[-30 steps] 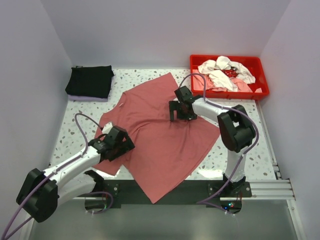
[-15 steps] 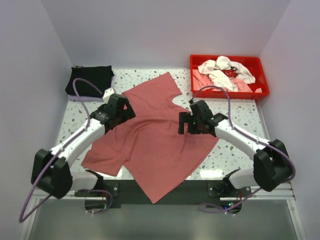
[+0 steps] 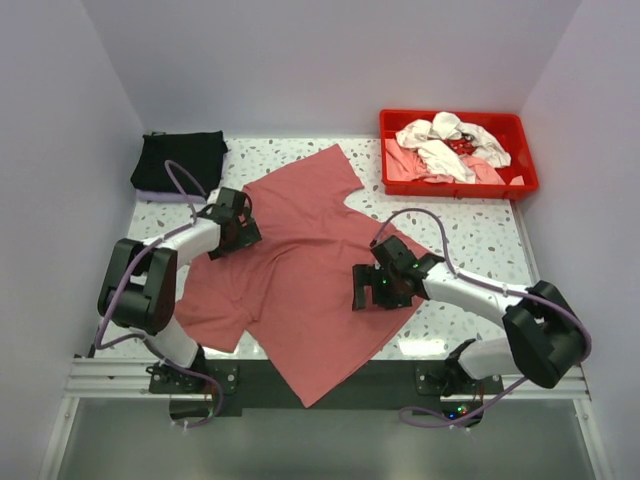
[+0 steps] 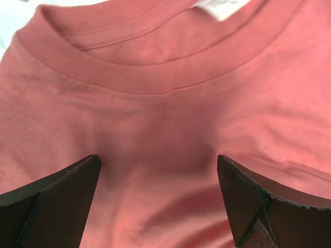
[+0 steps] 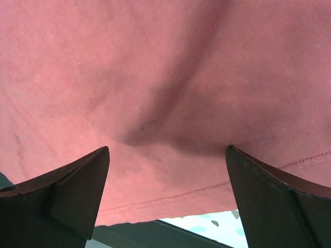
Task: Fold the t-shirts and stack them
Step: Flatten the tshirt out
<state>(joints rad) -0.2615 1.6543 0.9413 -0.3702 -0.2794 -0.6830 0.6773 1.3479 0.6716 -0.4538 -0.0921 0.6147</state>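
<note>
Brick-red t-shirt (image 3: 300, 280) spread flat mid-table (image 3: 480, 235), one corner hanging over the near edge. L gripper (image 3: 232, 222) above its collar (image 4: 129, 75), fingers wide apart, nothing held. R gripper (image 3: 372, 290) over cloth near a stitched edge (image 5: 170, 199), likewise spread & empty. Black t-shirt (image 3: 180, 160) folded far-left; white & pink t-shirts (image 3: 450, 145) heaped in red tray (image 3: 530, 170).

Each wrist view gives you only a patch of the red shirt (image 4: 165, 129), with the fingers (image 4: 57, 201) cut off at the bottom edge. From above, the left gripper (image 3: 238, 222) hides most of the collar (image 4: 129, 77), and you can't count the tangled shirts (image 3: 448, 148) in the tray (image 3: 460, 190).
</note>
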